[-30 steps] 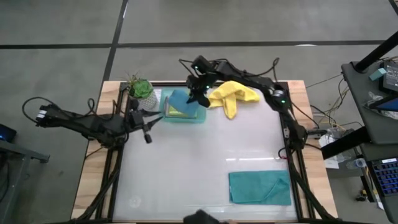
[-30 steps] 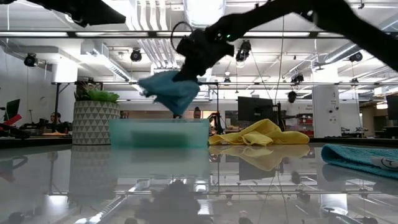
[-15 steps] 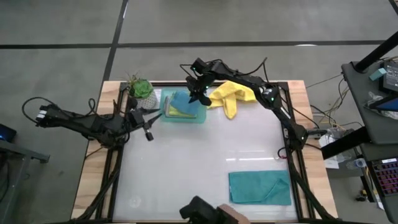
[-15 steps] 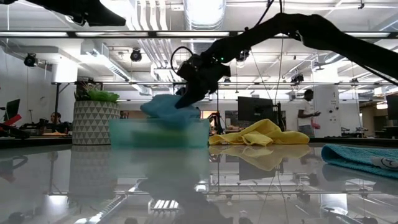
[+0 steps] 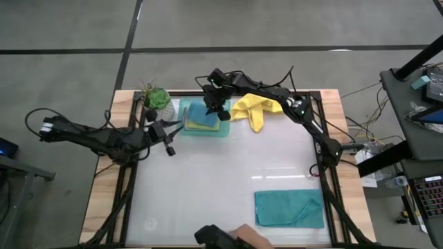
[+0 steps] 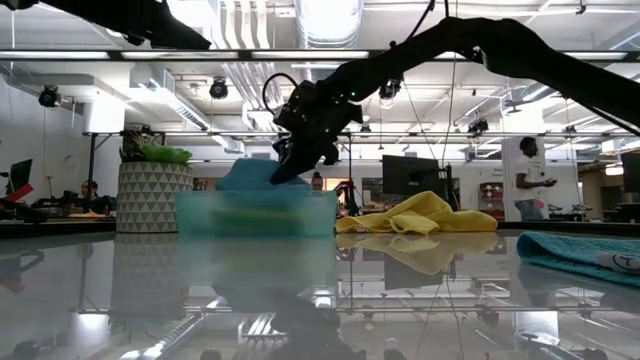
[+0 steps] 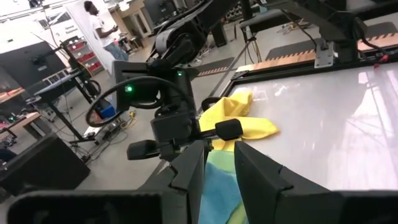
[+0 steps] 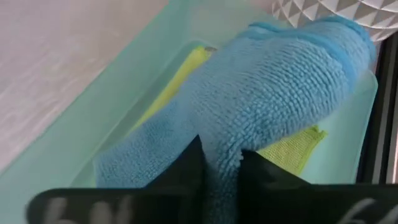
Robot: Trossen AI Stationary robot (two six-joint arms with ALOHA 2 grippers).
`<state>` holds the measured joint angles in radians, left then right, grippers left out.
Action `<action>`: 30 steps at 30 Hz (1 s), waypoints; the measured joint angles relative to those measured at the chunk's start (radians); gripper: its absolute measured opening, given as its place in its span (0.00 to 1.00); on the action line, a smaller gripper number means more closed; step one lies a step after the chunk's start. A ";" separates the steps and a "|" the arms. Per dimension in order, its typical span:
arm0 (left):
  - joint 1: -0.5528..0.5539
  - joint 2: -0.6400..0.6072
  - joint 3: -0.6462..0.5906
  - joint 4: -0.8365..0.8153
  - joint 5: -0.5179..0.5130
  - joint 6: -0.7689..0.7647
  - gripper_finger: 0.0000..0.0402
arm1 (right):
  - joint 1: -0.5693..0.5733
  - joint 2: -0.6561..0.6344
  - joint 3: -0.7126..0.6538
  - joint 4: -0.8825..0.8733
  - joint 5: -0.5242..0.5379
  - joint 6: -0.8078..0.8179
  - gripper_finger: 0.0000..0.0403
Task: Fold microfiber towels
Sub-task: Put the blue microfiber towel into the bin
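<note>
- High view: a second ago the right gripper held the folded blue-teal microfiber towel above the translucent mint-green rectangular plastic tray; now the towel lies inside the tray on a lime-green cloth, and the gripper sits low over the tray's right side. The right arm reaches from the tabletop's right edge diagonally to the far left. The crumpled yellow microfiber towel lies just right of the tray, and a flat teal microfiber towel rests at the near right corner. The left gripper hangs near the left edge, beside the small green potted plant; it has shifted slightly toward the tray.
- Low view: the blue-teal towel, earlier dangling in the air, now mounds above the tray wall, with the right gripper angled down touching its top. A person stands in the room behind.
- Left wrist view: the left gripper's fingers stand a little apart with nothing between them, pointing toward the right gripper over the yellow towel.
- Right wrist view: the right gripper's fingers are parted only slightly, a fold of the blue-teal towel still between them; whether they pinch it cannot be told. The towel covers part of the lime-green cloth.
</note>
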<state>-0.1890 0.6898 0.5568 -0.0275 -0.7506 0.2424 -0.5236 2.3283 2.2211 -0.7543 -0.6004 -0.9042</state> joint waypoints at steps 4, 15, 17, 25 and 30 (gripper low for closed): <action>0.000 0.012 0.000 0.019 0.000 0.002 0.19 | 0.000 0.000 0.000 0.013 0.000 0.030 0.26; 0.058 0.016 0.000 0.019 0.000 0.002 0.19 | -0.012 0.000 0.058 0.013 0.121 0.071 0.48; 0.076 0.024 0.000 0.021 0.000 0.001 0.19 | -0.019 0.000 0.075 0.010 0.128 0.083 0.48; 0.159 0.093 0.001 0.020 0.035 -0.001 0.19 | -0.024 -0.016 0.134 -0.053 0.129 0.130 0.46; 0.250 0.151 0.022 0.020 0.250 -0.008 0.19 | -0.017 -0.092 0.133 -0.215 0.048 0.142 0.38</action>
<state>0.0608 0.8406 0.5792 -0.0076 -0.5001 0.2346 -0.5408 2.2361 2.3543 -0.9696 -0.5520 -0.7621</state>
